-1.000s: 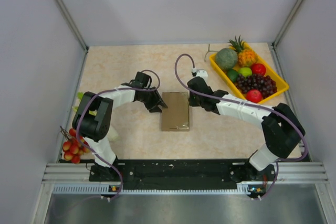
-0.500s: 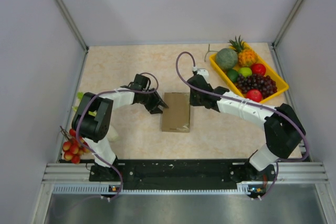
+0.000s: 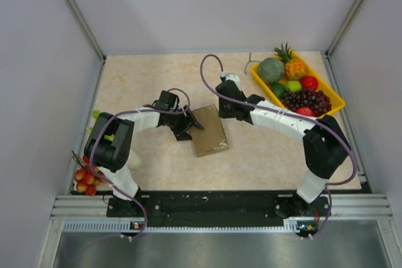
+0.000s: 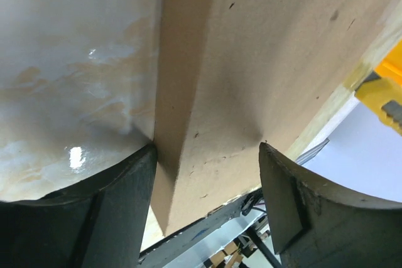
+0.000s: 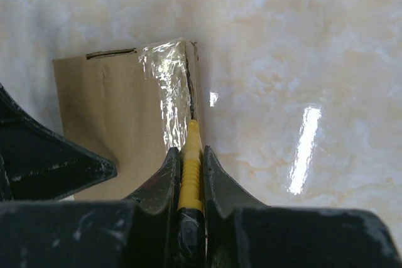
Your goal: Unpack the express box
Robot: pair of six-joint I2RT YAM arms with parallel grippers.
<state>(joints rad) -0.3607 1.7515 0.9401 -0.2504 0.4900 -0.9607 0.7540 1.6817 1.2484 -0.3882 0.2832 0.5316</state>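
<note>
Cardboard box (image 3: 209,132) flat and skewed mid-table, a gripper at either side.
Seen from above: left gripper (image 3: 186,125) at its left edge, right gripper (image 3: 225,108) at its far right corner, yellow fruit tray (image 3: 340,100) well apart. Left wrist: fingers (image 4: 75,218) spread wide astride the box's edge, released. Right wrist: fingers (image 5: 160,183) clenched on a yellow cutter (image 5: 191,139), tip at the taped corner.

Glossy beige marble-look tabletop (image 3: 157,80), 3 plain pale-grey walls (image 3: 213,4), alu rail (image 3: 220,208) at near edge
</note>
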